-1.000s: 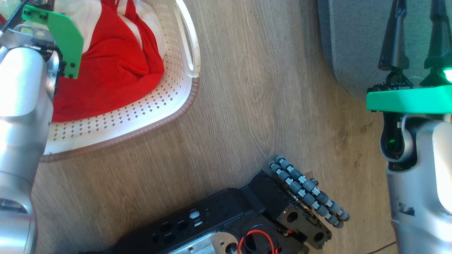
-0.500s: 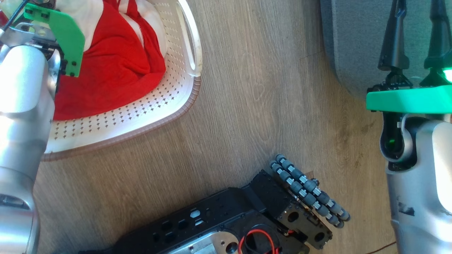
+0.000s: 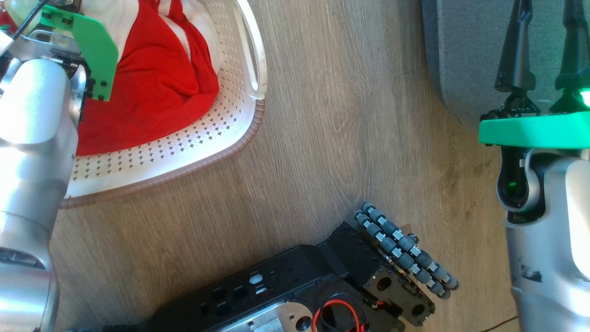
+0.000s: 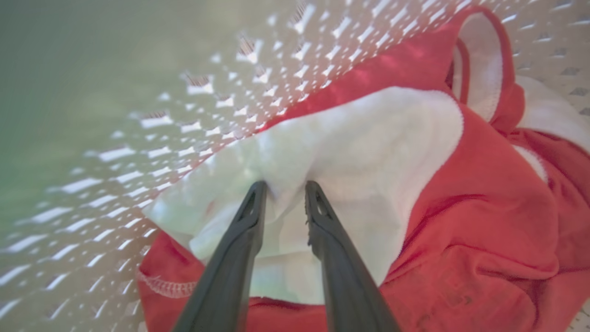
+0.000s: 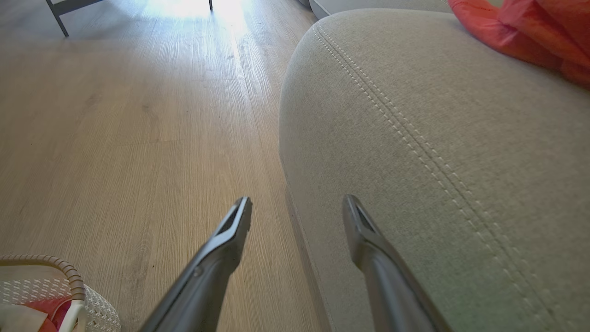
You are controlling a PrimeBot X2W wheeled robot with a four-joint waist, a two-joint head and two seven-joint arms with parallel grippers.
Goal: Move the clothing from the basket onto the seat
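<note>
Wood floor (image 3: pixel 322 138), grey seat (image 5: pixel 438 138) at its right, cream basket (image 3: pixel 184 152) at left holding red-and-white clothing (image 3: pixel 152 83), right gripper (image 5: pixel 297 212) spread wide, empty, over seat's rounded corner, left gripper (image 4: pixel 283 184) inside basket, pinching clothing's white panel.

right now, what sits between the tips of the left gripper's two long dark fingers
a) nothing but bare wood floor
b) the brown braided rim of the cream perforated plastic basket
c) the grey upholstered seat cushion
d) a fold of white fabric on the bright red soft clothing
d: in the left wrist view a fold of the white panel of the red clothing is bunched between the fingertips of the left gripper, inside the basket.
</note>
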